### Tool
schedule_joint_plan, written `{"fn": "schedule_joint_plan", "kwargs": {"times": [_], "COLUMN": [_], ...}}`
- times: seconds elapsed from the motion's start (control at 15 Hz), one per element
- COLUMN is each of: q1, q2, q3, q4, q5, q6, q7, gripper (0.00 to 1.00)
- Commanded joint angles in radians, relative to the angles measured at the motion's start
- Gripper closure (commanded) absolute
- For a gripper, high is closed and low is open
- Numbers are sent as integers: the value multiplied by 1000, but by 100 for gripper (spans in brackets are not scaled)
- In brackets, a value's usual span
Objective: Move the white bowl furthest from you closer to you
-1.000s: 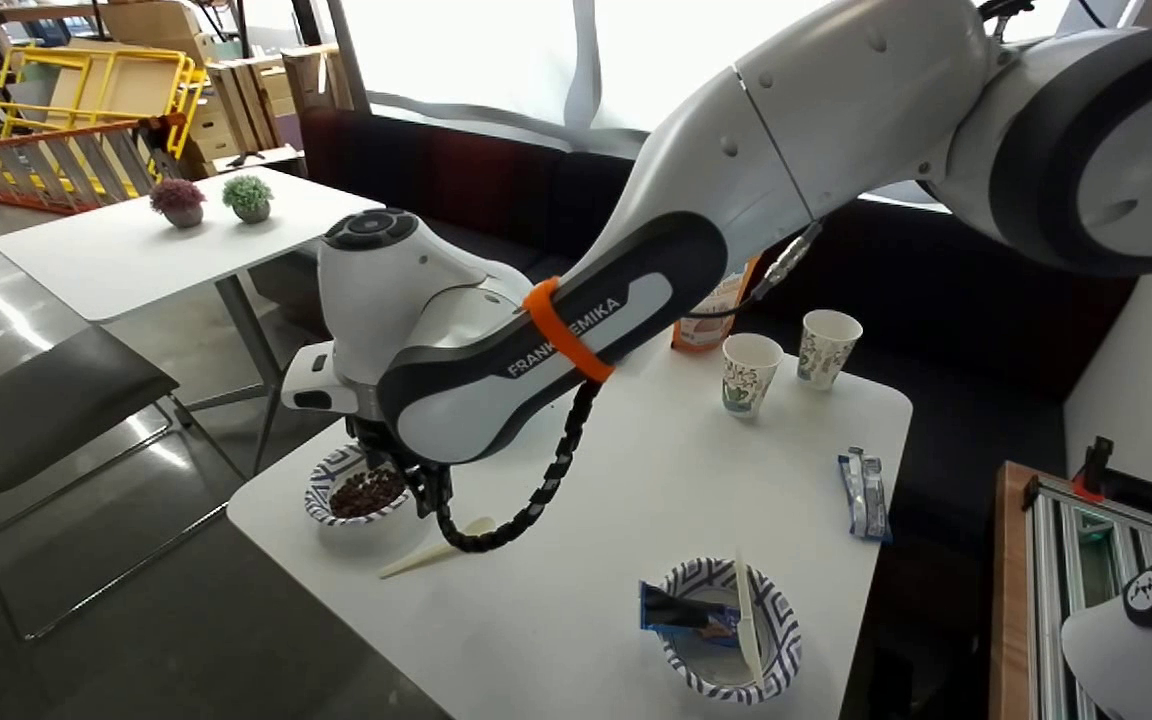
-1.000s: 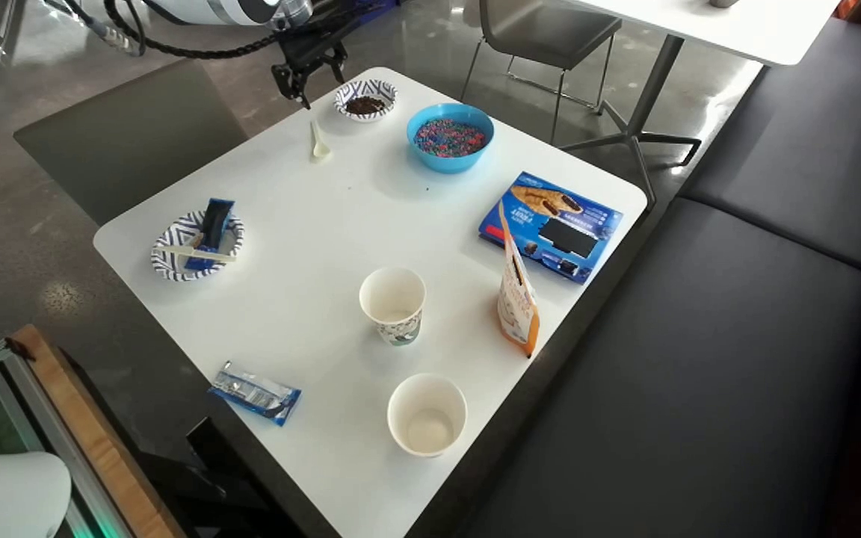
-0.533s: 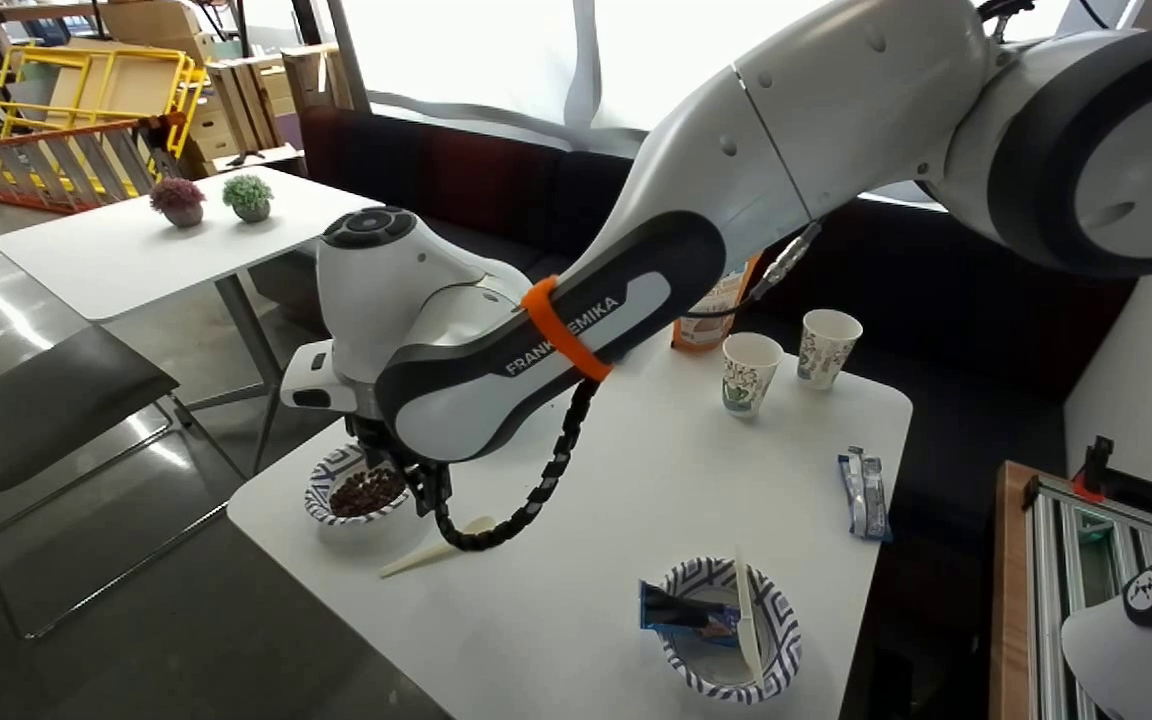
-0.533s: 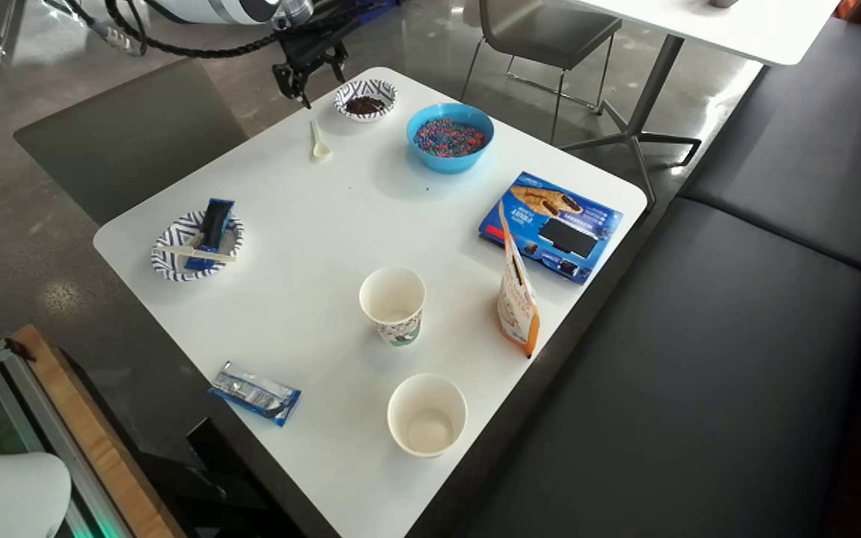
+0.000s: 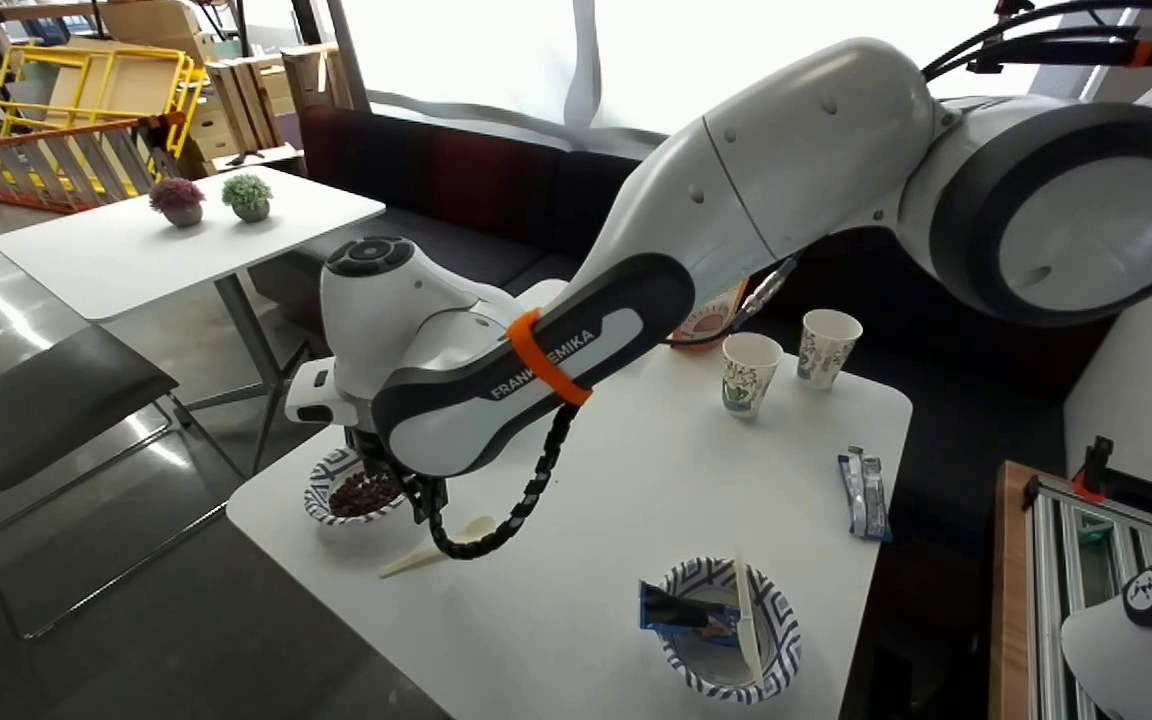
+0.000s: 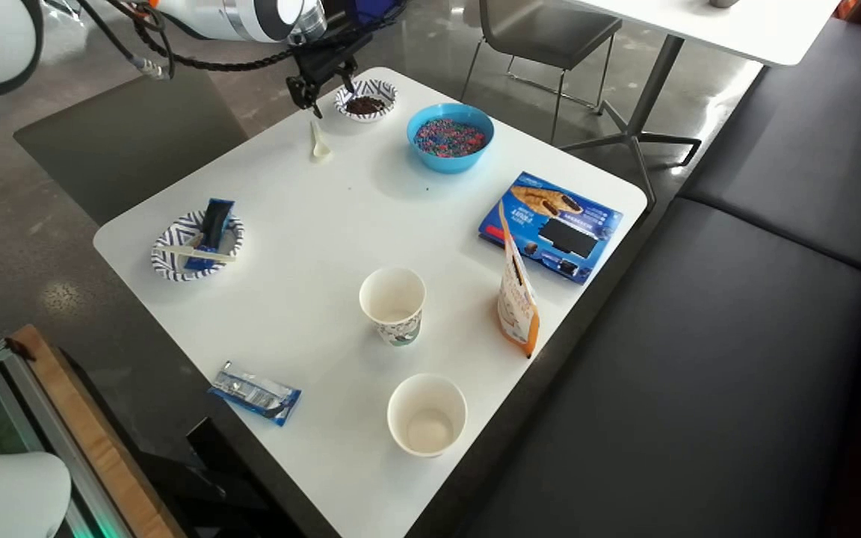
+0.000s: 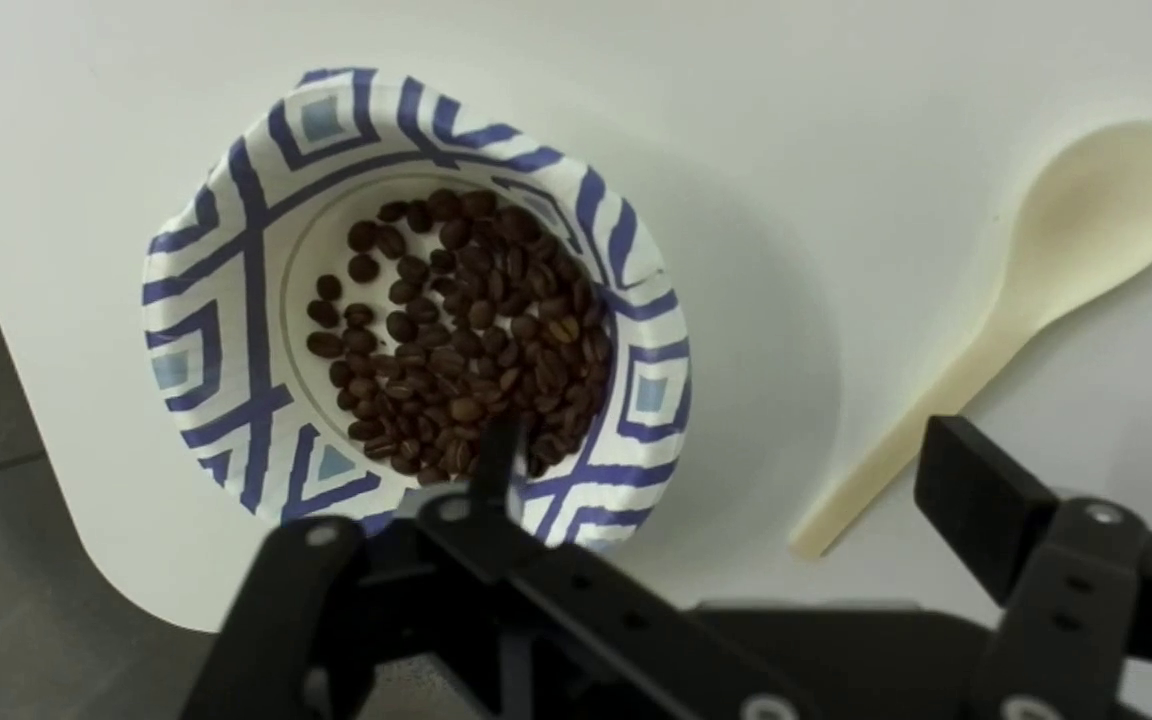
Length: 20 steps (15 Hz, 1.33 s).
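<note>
White tabletop (image 7: pixel 836 60) beneath the white bowl (image 7: pixel 226 325), rim partly hidden behind the tool (image 7: pixel 726 440), fingers wide apart.

In an exterior view, window (image 5: pixel 466 60) blew out white beyond far edge of table (image 5: pixel 596 560), floor (image 5: pixel 196 610) glared past left corner. Wrist view was dimmer; paper bowl (image 7: pixel 208 300) threw soft shadow, gripper (image 7: pixel 721 430) blurred.
</note>
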State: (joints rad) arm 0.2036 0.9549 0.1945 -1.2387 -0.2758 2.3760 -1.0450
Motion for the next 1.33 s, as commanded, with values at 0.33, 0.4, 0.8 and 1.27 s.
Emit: {"fn": "schedule_joint_plan", "kwargs": {"times": [0.33,0.4,0.8,1.27], "q1": [39,43,55,58], "q2": [170,183,239,183], "q3": [-21,-26,-45,-59], "q4": [222,240,318,280], "q5": [-3,-5,-2,-7], "q6": [-13,-10,-14,-29], "q7": [-61,-64,-74,-5], "gripper": [41,46,77,99]}}
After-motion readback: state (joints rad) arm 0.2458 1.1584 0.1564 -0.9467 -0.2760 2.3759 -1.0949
